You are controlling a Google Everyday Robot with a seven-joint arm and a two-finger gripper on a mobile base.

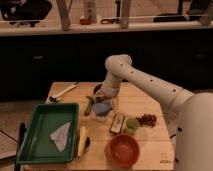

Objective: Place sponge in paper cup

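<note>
Hand: white arm's hand (103, 98) low over mid-table, directly above cup; grip state cannot tell.
Cup: small pale bluish-white paper cup (102, 111), mid wooden table (145, 102), beside green plastic tray (31, 145).
Room: red-orange round bowl (123, 149) at near edge.

Green tray (30, 145), red-orange bowl (123, 150)

Pale wooden table (145, 102), glossy green plastic tray (30, 150) (paper inside), gripper (102, 98) above.
</note>
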